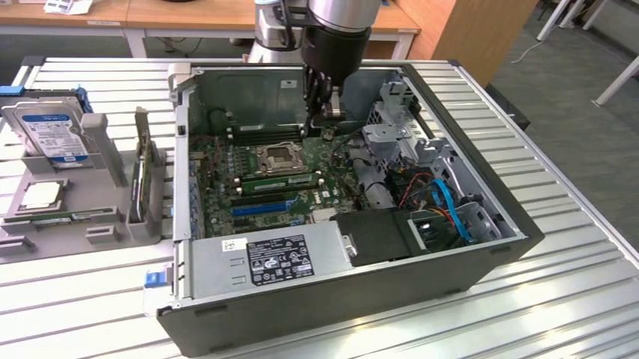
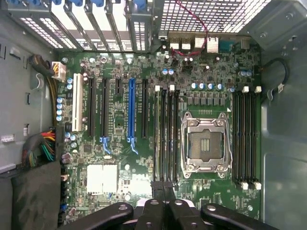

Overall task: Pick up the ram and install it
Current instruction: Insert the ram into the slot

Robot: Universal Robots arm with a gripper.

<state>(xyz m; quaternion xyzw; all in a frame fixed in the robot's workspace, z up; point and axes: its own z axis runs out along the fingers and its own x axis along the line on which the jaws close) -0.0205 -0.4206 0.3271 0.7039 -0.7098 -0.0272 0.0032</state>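
One gripper (image 1: pixel 328 116) over one motherboard (image 2: pixel 120 158), fingers closed together, nothing visible between them. One ram (image 1: pixel 283 180) stands seated beside one CPU socket (image 2: pixel 205 141). Eight memory slots (image 2: pixel 244 139) counted.

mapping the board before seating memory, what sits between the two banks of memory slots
The CPU socket in its metal frame lies between one bank of memory slots and the other bank. The wrist view shows this.

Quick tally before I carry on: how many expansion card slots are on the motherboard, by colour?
White slot: 1
Blue slot: 1
Black slots: 4, one of them short
Total: 6
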